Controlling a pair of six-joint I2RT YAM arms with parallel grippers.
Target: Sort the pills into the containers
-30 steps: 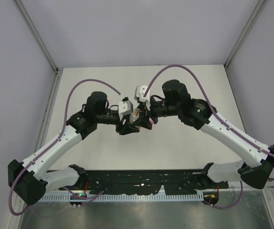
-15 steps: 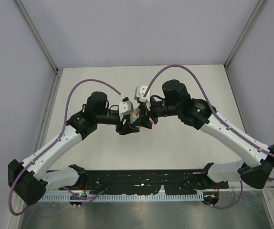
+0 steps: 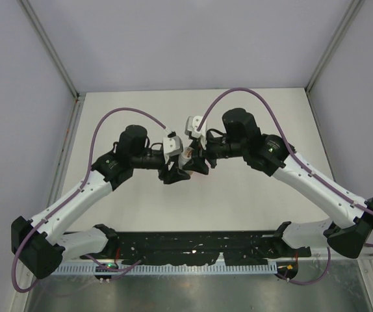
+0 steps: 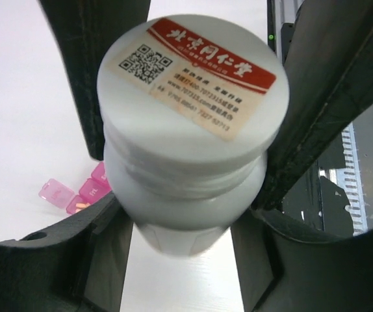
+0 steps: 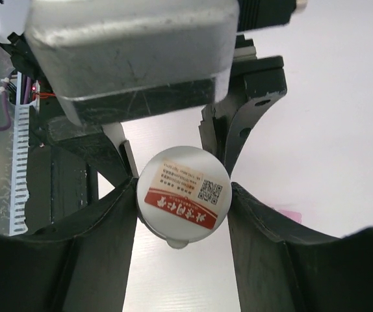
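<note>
Two white arms meet over the pale table, both claws around one white bottle held up off its surface. The left claw is opening around the bottle's body. The right claw, having drawn in over the past second, now pinches the red-labelled cap from either side. That looks like a handover of the bottle from the left claw to the right, and by my reckoning the sorting waits on that.

From overhead the wrists hide the grip, and the scrap of pink seen beside them a second ago is now covered. The left wrist camera shows it best: the pink pill box lies on the table below the bottle, apart from both claws. An orange speck in one compartment may be a pill, but it is too small to tell.
</note>
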